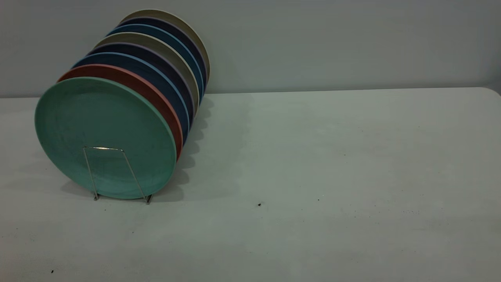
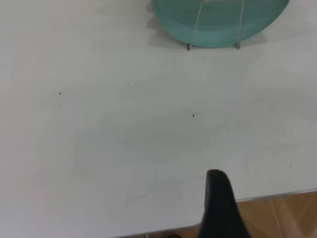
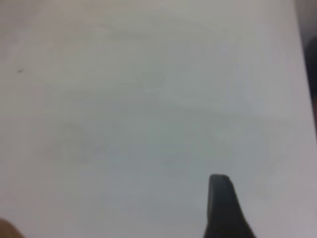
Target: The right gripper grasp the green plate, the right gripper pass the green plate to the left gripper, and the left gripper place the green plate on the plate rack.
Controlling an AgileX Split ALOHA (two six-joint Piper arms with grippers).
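Observation:
The green plate (image 1: pixel 101 129) stands upright in the front slot of the plate rack (image 1: pixel 102 148) at the table's left, leaning back against a salmon-pink plate (image 1: pixel 156 98). A wire loop of the rack crosses the green plate's lower face. The plate's lower edge (image 2: pixel 218 25) and the rack wires (image 2: pixel 188 46) also show in the left wrist view. Neither arm appears in the exterior view. The left gripper (image 2: pixel 220 208) shows only as one black tip over the table's near edge, far from the plate. The right gripper (image 3: pixel 223 208) shows only as one black tip above bare table.
Behind the pink plate, several dark blue and beige plates (image 1: pixel 164 51) fill the rack toward the back wall. The white table (image 1: pixel 313 176) stretches to the right. In the left wrist view, the table edge meets wooden floor (image 2: pixel 287 213).

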